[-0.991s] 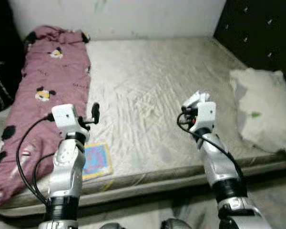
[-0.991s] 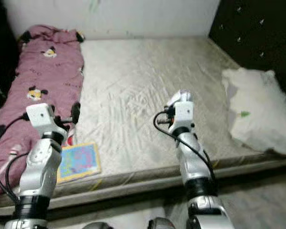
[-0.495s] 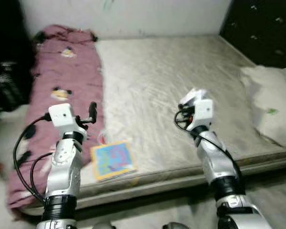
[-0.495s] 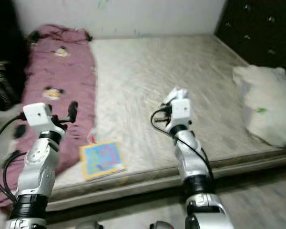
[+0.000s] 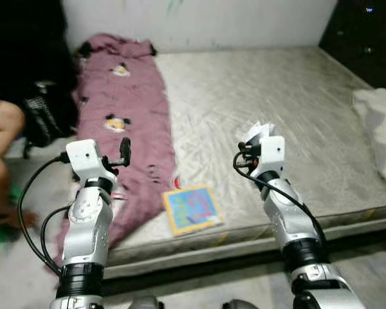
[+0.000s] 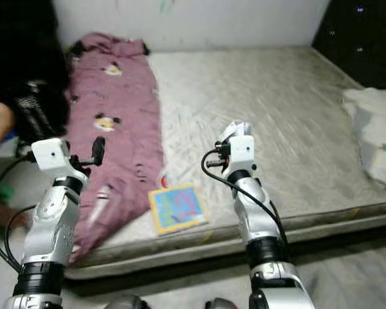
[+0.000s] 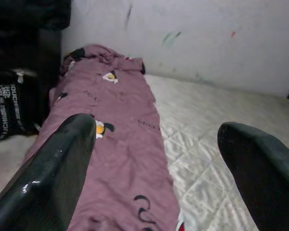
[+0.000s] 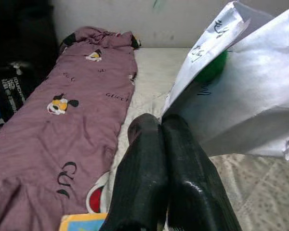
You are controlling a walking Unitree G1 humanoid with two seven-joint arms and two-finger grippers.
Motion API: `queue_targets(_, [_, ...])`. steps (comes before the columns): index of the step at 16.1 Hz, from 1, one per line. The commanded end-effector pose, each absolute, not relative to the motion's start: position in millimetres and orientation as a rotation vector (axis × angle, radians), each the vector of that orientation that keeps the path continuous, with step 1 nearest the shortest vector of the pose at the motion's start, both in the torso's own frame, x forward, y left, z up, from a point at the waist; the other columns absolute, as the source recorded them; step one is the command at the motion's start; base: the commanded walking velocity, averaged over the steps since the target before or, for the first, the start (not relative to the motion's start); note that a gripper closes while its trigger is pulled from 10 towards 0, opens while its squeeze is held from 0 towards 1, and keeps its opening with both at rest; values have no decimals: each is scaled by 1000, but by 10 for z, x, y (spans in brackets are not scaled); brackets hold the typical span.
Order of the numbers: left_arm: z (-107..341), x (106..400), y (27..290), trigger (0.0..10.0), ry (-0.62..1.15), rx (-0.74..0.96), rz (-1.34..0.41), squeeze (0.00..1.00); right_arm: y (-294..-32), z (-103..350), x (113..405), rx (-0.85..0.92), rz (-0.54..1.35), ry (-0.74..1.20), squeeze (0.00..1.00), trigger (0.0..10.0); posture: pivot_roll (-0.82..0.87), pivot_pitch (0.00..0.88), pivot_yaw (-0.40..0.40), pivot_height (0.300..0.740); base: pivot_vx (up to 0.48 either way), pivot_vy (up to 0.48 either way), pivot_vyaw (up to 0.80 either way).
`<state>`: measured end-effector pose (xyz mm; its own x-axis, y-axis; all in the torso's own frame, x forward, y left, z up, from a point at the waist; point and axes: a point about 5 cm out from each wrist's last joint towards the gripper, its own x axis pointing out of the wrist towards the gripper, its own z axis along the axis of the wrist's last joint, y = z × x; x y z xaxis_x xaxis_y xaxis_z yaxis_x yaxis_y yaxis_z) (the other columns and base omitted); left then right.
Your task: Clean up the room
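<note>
At frame centre, the right gripper's (image 8: 156,139) fingers press together on a white paper (image 8: 241,96) (green showing inside). The left gripper (image 7: 154,159) gapes empty at lower left, above the purple blanket (image 5: 125,129). A picture book (image 5: 192,208) lies near the mattress (image 5: 276,109) edge.

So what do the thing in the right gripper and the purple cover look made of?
Held sheet in the right gripper: looks like thin white paper, matte, creased, with handwriting. Purple cover: soft printed fabric, wrinkled and draped over the mattress edge.

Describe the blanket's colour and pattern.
The blanket is mauve pink with cartoon mouse figures and black lettering, clearest in the right wrist view.
</note>
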<state>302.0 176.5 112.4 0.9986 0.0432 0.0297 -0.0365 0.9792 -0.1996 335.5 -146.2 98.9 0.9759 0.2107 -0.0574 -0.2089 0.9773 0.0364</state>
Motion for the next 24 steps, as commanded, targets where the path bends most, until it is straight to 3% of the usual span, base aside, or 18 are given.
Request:
queue_targets(1, [1117, 3031, 1672, 10000, -23, -201, 12, 0, -1565, 1012, 3354, 32, 187, 48, 0, 10000, 20, 0, -4, 740, 0, 480, 0])
queue_targets(4, [1132, 3034, 1671, 10000, -39, -195, 7, 0, -1545, 1039, 3351, 15, 203, 25, 0, 10000, 21, 0, -2, 740, 0, 320, 194])
queue_targets(16, [1176, 3047, 1833, 10000, -46, -177, 66, 0, -1404, 1108, 3397, 5, 247, -13, 0, 10000, 43, 0, -2, 740, 0, 0, 800])
queue_targets(24, [1092, 2892, 1851, 10000, -34, -119, 105, 0, -1264, 1062, 3331, 8, 312, -4, 0, 10000, 60, 0, -25, 740, 0, 0, 800])
